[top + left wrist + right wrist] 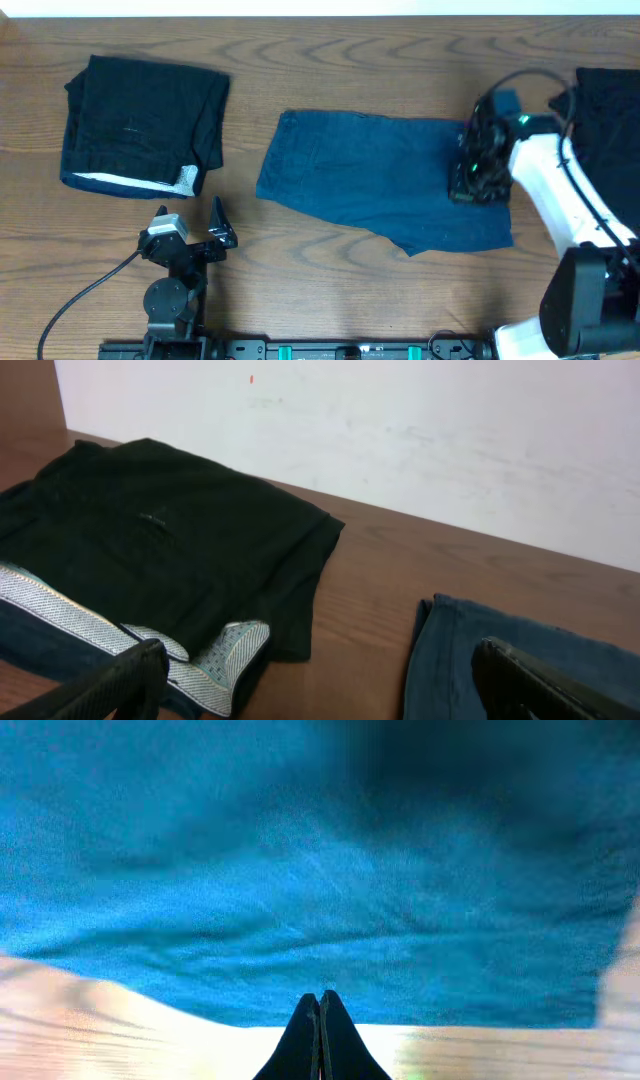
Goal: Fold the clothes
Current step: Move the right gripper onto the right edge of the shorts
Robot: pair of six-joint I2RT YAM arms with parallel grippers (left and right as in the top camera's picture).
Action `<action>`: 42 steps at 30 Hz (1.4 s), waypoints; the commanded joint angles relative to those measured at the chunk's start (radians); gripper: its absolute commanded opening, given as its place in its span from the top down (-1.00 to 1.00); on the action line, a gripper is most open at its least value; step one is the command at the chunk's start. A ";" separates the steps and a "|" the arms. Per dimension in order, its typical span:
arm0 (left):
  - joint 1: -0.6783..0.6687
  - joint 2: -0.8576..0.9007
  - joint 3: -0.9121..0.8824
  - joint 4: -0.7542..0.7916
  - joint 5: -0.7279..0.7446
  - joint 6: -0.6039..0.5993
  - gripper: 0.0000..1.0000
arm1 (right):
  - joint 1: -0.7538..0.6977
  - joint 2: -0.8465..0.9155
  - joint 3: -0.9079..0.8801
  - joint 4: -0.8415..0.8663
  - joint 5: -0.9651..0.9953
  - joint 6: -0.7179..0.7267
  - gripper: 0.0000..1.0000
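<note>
A navy-blue cloth (380, 180) lies spread flat at the table's middle. My right gripper (468, 188) is above its right end. In the right wrist view the fingers (320, 997) are pressed together, tips above the hem of the blue cloth (300, 870). A folded black garment (140, 120) with a white edge (140, 182) lies at the far left. My left gripper (190, 222) hovers open near the front edge, between the two garments. The left wrist view shows its fingers (320, 660) wide apart, with the black garment (160, 530) and a corner of the blue cloth (540, 635) ahead.
More black cloth (610, 110) lies at the far right behind my right arm (560, 190). A white wall (400, 430) runs along the table's far side. Bare wood (250, 150) separates the folded garment from the blue cloth.
</note>
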 commanded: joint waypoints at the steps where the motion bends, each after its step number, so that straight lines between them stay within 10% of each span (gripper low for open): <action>1: -0.004 -0.006 -0.021 -0.036 -0.030 0.013 -0.96 | -0.002 0.003 -0.100 0.067 0.003 0.034 0.98; 15: -0.004 -0.006 -0.021 -0.036 -0.030 0.014 -0.96 | -0.003 0.006 -0.359 0.435 0.021 0.086 0.98; 42: -0.004 -0.006 -0.020 0.025 0.035 0.026 -0.96 | -0.003 0.007 -0.360 0.491 0.054 0.089 0.97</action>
